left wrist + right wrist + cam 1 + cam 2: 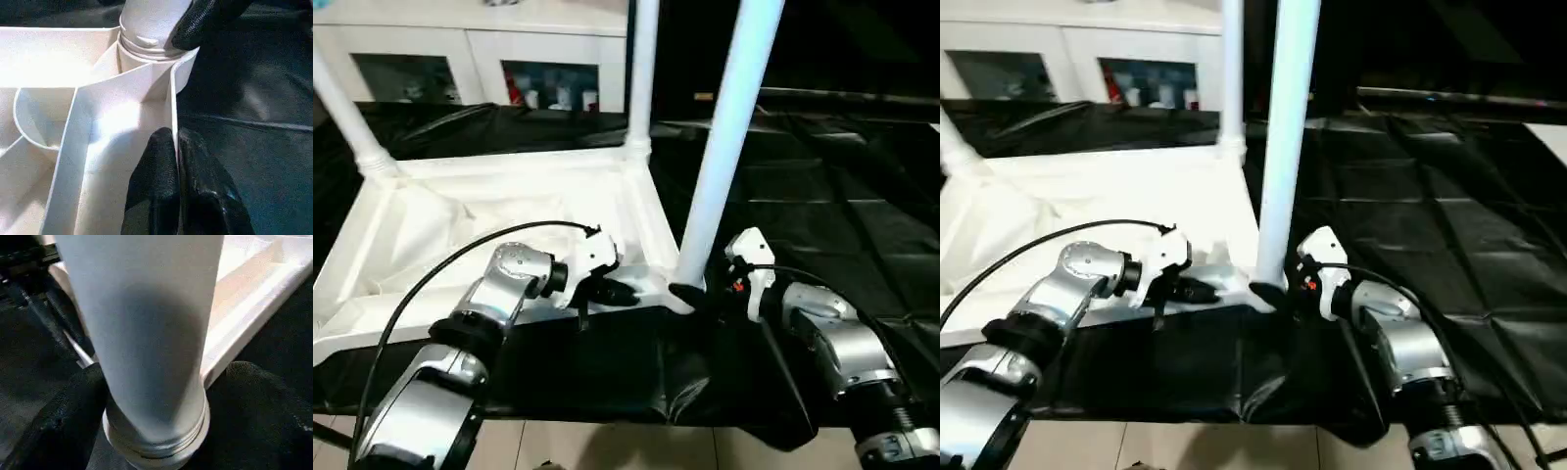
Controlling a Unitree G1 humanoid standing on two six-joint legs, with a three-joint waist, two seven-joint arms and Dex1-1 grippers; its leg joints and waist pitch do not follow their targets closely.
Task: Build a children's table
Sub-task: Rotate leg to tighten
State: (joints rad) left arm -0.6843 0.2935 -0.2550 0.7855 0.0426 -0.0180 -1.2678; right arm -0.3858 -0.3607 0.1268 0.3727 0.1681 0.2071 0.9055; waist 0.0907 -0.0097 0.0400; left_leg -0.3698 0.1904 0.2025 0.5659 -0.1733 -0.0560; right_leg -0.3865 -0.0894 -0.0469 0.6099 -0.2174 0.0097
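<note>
Standing upside down on the black-draped table (822,206), the children's table (499,211) has its near leg just left of the right gripper (697,290); the right wrist view shows those fingers (68,416) spread either side of it; the left gripper (177,147) pinches the rim

Open black cloth (842,196) from 1 to 4 o'clock of the near leg (729,137). Blocked at 9 to 12 o'clock by upturned table top (460,225), rear legs (641,78), left gripper (617,292).
</note>
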